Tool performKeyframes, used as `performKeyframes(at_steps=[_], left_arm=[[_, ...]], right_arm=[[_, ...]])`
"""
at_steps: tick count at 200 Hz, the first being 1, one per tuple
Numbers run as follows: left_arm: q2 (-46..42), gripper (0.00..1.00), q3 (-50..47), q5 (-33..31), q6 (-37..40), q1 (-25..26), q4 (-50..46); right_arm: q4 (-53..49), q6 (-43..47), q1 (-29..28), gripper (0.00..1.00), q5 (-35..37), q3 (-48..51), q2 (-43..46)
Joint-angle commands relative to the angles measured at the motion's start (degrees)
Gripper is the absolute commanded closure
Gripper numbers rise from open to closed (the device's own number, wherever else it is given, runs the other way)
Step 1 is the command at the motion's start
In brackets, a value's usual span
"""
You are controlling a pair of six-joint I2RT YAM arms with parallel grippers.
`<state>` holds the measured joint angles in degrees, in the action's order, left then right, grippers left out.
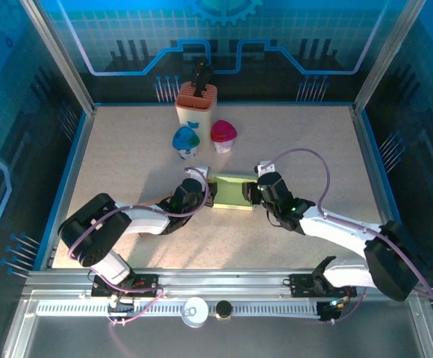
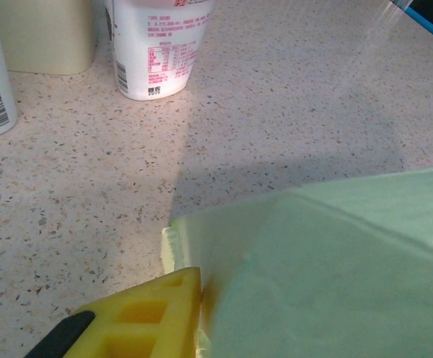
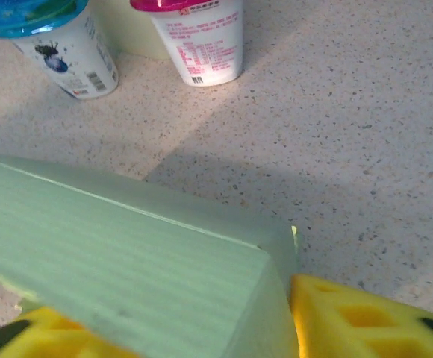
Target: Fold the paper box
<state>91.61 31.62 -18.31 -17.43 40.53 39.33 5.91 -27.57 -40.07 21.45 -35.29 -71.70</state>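
I reckon the paper box is mostly shaped, ends maybe left to tuck; the right gripper has its jaws opening at the right end, for the left gripper I cannot tell

Pink print on the pink-lidded cup and the barcode on the blue-lidded cup are unreadable.

There is one pale green paper box. There are two yogurt cups: one blue-lidded cup and one pink-lidded cup. One cream holder with an orange top carries one black tool. There are two grippers, the left gripper and the right gripper. The front rail bears two round pieces, one white disc and one black knob.
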Motion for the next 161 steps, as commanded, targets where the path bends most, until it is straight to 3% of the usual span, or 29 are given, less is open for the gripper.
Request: performKeyframes(at_steps=[1,23,66,102,133,161], left_arm=[[-1.0,0.8,-0.7,-2.5,1.6,0.6,0.3],[-0.9,0.82,-0.6,-2.6,1.7,0.7,0.4],[0.1,0.84,0.2,-2.2,1.7,1.4,0.6],[-0.1,0.83,0.3,-2.4,1.8,1.5,0.5],[-0.1,0.83,0.6,-2.0,2.1,1.6,0.6],[-0.1,0.83,1.1,-1.4,2.1,1.6,0.4]], right_arm=[[-11.6,-4.9,0.4,0.39,-2.0,-5.3,1.9],[-16.3,-8.6,1.2,0.31,-6.5,-6.1,3.4],[-19.4,-11.8,3.7,0.27,-14.4,-7.3,6.3],[-23.1,-9.9,10.0,0.21,-19.8,-10.3,11.1],[-26.6,-13.0,17.5,0.16,-30.3,-13.6,7.0],[-28.2,-16.1,22.5,0.21,-38.6,-16.9,-1.0]])
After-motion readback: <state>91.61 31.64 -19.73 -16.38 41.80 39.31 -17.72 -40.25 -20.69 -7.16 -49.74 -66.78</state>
